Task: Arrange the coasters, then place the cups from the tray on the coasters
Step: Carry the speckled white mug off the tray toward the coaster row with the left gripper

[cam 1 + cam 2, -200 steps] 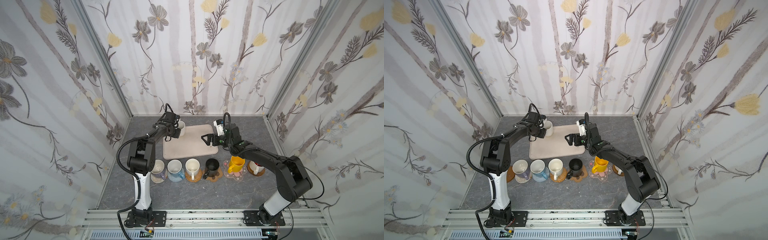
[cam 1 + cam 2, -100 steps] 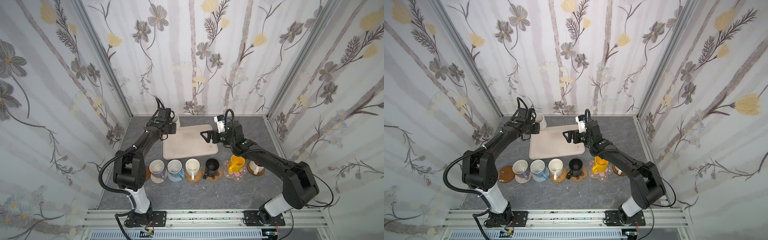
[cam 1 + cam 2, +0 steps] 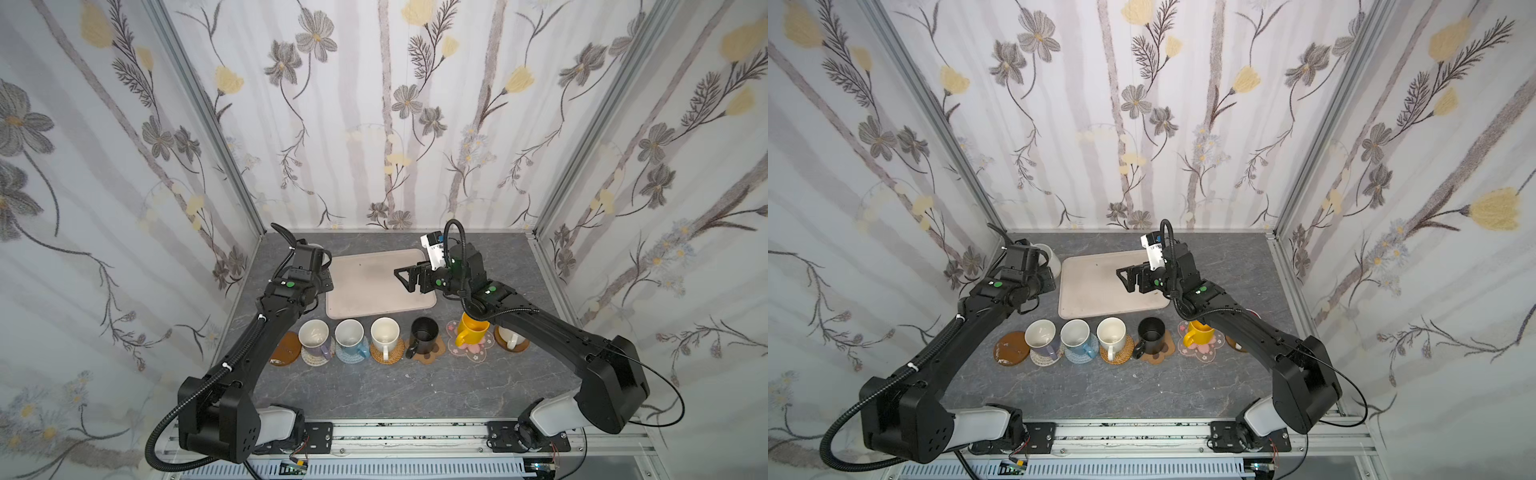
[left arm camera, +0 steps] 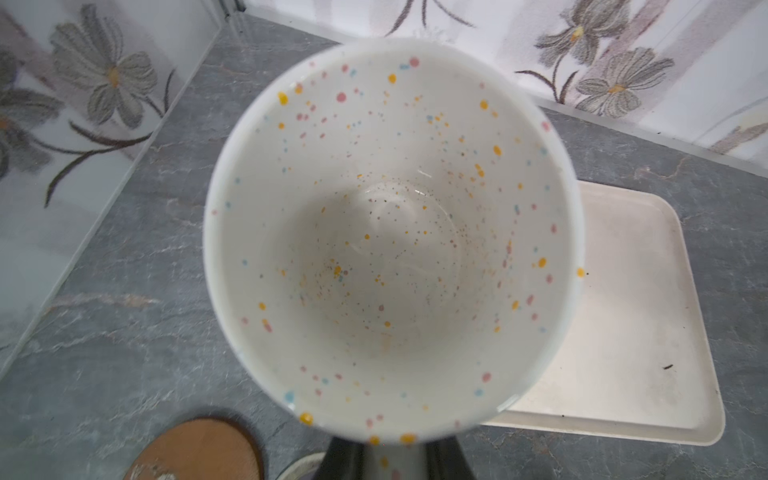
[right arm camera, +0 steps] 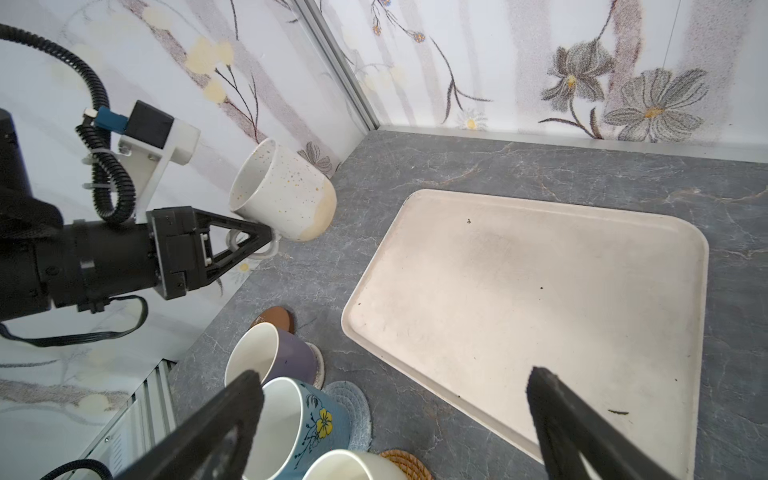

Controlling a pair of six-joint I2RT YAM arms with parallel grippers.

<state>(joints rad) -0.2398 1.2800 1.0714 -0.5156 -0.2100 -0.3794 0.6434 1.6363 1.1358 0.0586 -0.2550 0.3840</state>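
Worktop [image 3: 374, 386] is a grey marbled slab, boxed on three sides by floral-wallpaper walls [image 3: 374, 124]. A slotted rail [image 3: 415, 436] along the front carries both arm bases. Tray [image 3: 361, 286] sits bare at back centre, with a few dark specks on it. We see the left pincer [image 5: 262, 239] clamped on the handle of the speckled mug [image 5: 286, 195], which is tilted and off the tray near the back-left corner. Right pincer [image 3: 402, 280] gapes wide over the tray, holding nothing. Six cups [image 3: 384, 332] sit on coasters [image 3: 473, 351] in a row before the tray. The brown coaster [image 3: 286, 349] at the left end is bare.
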